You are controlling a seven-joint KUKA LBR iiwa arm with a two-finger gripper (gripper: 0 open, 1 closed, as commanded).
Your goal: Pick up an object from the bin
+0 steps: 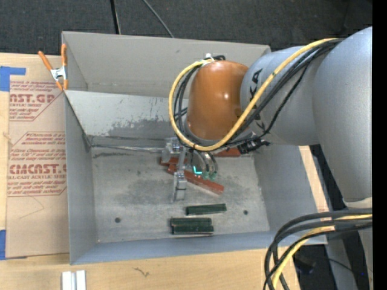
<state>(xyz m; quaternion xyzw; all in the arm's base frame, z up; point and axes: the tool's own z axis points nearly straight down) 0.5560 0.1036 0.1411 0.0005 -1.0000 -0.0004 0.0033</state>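
- Reaching in from the right, the arm holds its tool (180, 183) low over the middle of the grey bin (78, 162).
- Whether the tool stands wide or narrow cannot be told.
- A flat reddish-brown strip (208, 186) lies tilted on the floor just right of the tool.
- A thin dark bar (205, 209) and a thicker dark bar (191, 225) lie nearer the front wall, apart from the tool.

We see a grey metal bin (121, 192) with a scuffed floor. On it lie a slim dark bar (205, 209) and a thicker dark bar (191, 225) near the front wall. A reddish-brown strip (208, 187) lies just behind them.
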